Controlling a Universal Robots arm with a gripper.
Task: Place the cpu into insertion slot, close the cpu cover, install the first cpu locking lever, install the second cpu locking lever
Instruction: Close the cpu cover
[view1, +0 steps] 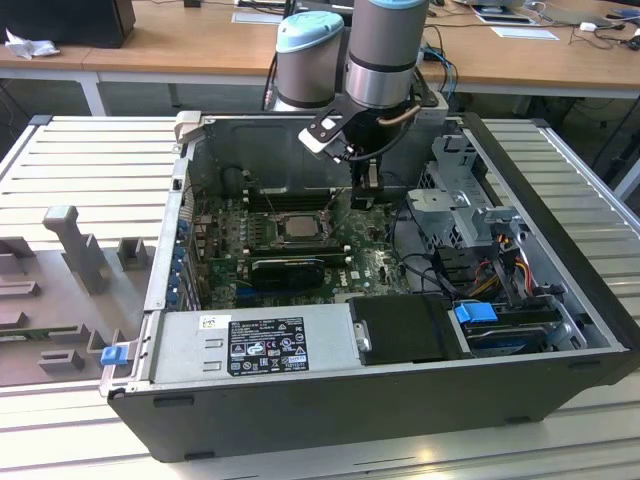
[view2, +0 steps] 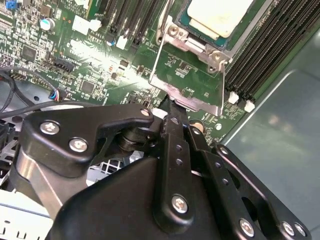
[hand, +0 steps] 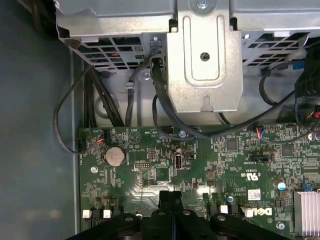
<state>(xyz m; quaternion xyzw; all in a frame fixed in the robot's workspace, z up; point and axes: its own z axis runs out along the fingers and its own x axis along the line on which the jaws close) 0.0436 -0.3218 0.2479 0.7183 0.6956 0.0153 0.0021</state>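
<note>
The cpu (view1: 297, 227) lies flat in its socket on the green motherboard (view1: 225, 255); in the second wrist view its pale top (view2: 220, 15) shows past the hinge screws. The cpu cover (view2: 190, 103), a thin silver frame, stands swung open away from the chip, and the board shows through its window. My gripper (view1: 367, 203) hangs inside the case just on the exterior view's right of the socket. Its black fingers (view2: 172, 111) are shut together, with the tips against the cover's free edge. In the first wrist view the gripper (hand: 171, 196) points down at the board.
A long black graphics card (view1: 290, 268) lies in front of the socket, and the power supply (view1: 250, 345) fills the case's near side. A metal drive cage (view1: 460, 200) with cables (hand: 165, 100) stands close on the exterior view's right. Memory slots (view2: 270, 45) flank the socket.
</note>
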